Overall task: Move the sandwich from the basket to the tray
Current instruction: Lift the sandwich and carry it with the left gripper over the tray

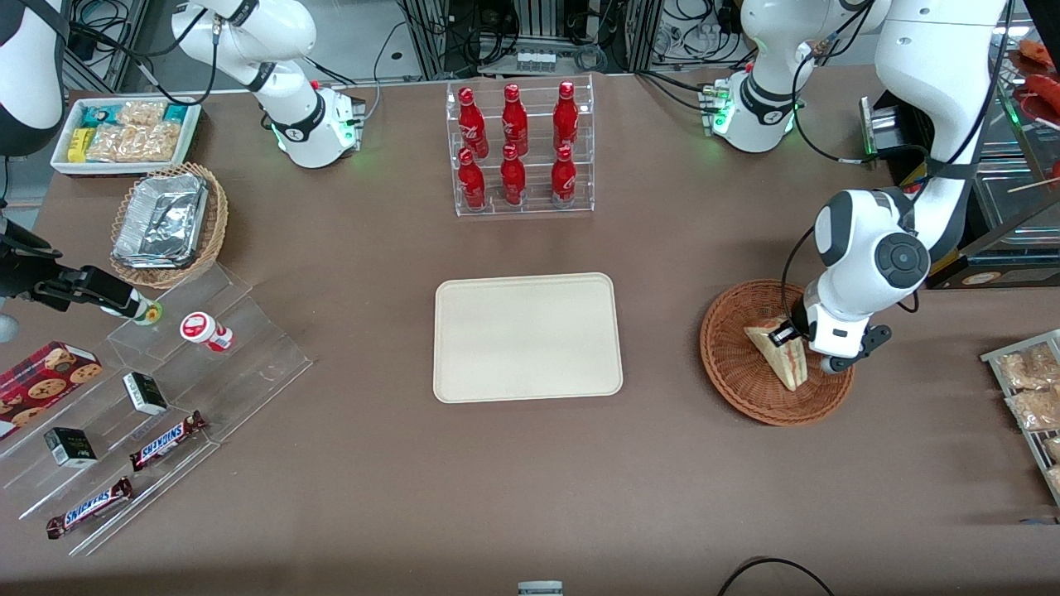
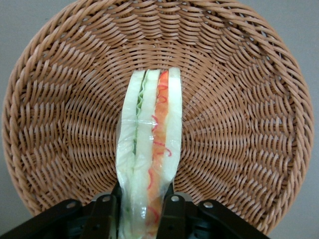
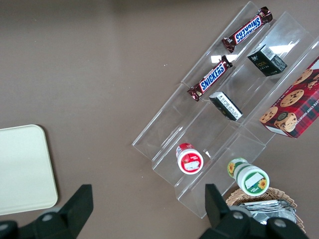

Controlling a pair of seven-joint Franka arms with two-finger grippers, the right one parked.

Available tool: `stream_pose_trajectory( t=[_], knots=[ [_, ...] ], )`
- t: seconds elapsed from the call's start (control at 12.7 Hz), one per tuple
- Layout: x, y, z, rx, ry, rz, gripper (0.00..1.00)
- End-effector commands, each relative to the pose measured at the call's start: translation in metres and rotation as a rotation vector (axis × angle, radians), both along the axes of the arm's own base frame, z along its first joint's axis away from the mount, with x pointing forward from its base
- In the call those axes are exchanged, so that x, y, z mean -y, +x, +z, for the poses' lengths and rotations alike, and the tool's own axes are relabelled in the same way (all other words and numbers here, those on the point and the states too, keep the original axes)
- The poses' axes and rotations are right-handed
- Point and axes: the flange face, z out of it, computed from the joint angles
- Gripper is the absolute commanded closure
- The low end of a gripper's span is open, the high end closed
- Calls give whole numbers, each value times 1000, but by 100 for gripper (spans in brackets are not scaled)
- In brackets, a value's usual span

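The clear-wrapped sandwich stands on edge in the reddish-brown wicker basket, toward the working arm's end of the table. In the left wrist view the sandwich shows its red-orange and green filling stripes over the basket weave. My left gripper is down in the basket, and its two black fingers press on both sides of the sandwich's near end. The cream-beige tray lies flat and bare in the middle of the table, beside the basket.
A clear rack of red bottles stands farther from the front camera than the tray. A bin of snack packets lies at the working arm's table edge. Clear stepped shelves with snacks and a foil-filled tan basket sit toward the parked arm's end.
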Motion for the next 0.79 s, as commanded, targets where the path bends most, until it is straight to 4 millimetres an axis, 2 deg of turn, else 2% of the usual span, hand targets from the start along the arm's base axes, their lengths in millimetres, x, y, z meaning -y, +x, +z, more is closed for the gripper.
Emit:
stream_pose_trajectory(
  t=[0.0,0.16,0.39,0.47,0.71],
  knots=[
    [6,12,37,-16,0,2,100],
    [19,24,64,-40,-2,-31,100],
    [57,30,94,-80,-10,-101,100],
    [71,29,100,-78,-17,-140,100],
    [120,20,102,-79,-38,-235,100]
  ],
)
